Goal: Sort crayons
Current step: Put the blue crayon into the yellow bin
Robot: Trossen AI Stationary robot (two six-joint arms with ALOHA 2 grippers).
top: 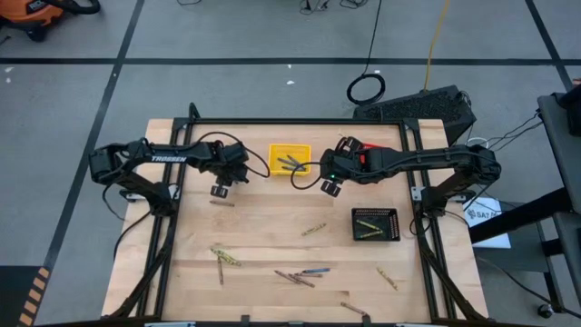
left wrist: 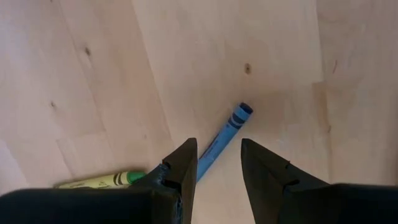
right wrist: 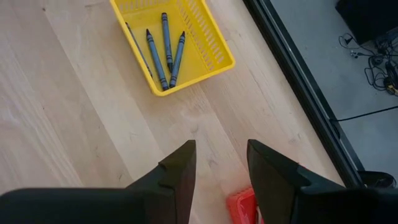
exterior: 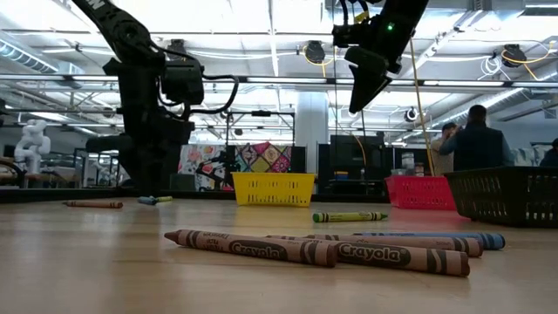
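1. The left pincer hangs above the surface, just left of the yellow basket, fingers parted and empty.
2. The right pincer hangs just right of that basket, fingers likewise apart, holding nothing.

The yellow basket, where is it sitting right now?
In the high view the yellow basket sits near the table's far edge, about midway across, between the left tool and the right tool, holding blue-grey crayons.

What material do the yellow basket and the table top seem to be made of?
The yellow basket looks like moulded plastic: glossy, with a uniform slotted mesh. The table top looks like light wood with a smooth matte finish, showing grain lines, plank seams and knots.
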